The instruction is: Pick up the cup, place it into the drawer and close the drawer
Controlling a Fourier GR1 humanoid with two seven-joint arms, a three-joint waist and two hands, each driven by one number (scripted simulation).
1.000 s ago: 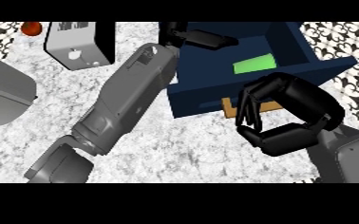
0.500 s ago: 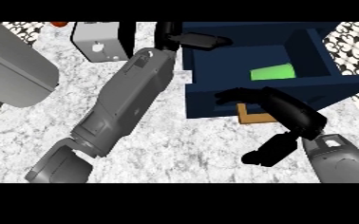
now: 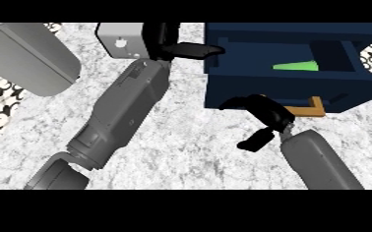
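Green cup [image 3: 296, 65] half-hidden in drawer [image 3: 276, 86] (rim cut off)

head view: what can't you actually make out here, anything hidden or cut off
- Cup: only a green sliver shows in the head view; the drawer's walls hide the rest, so its pose is unclear.
- Drawer handle: its left part is covered by the right hand; contact cannot be told.
- Left hand: its upper part is cut off by the top edge.
- Grey appliance: cut off at the left edge.
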